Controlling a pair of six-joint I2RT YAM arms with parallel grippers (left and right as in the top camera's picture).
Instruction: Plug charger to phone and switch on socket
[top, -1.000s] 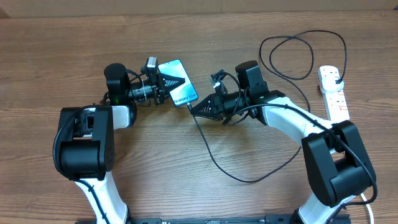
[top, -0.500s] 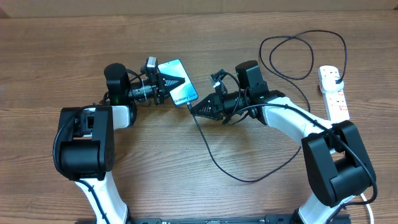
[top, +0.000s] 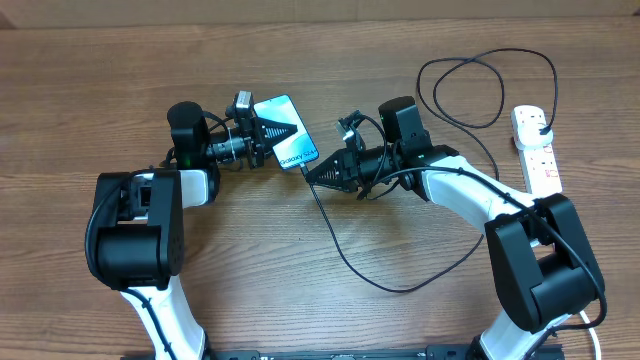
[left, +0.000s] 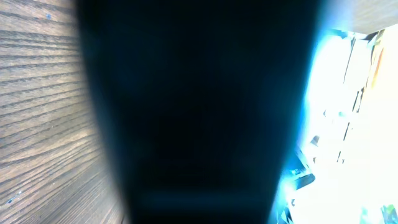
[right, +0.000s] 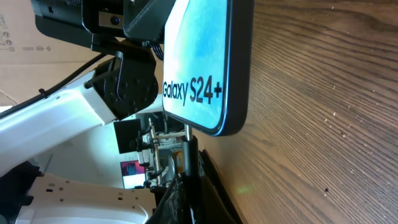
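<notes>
The phone (top: 293, 150), teal screen with dark text, sits raised between the two arms. My left gripper (top: 272, 130) is shut on its upper half. It fills the left wrist view as a dark blur (left: 199, 112), hiding the fingers. In the right wrist view the phone (right: 199, 56) reads "Galaxy S24+". My right gripper (top: 311, 176) is shut on the plug tip of the charger (top: 345, 258), right at the phone's lower end. The tip (right: 186, 134) touches that end above my fingers (right: 186, 202). The socket (top: 538, 155) lies at the far right.
The black cable trails from the phone toward the table front, curves up right, and loops at the back right (top: 480, 90). Its black plug (top: 541, 122) sits in the power strip's far end. Bare wooden table (top: 330, 320) lies at the front.
</notes>
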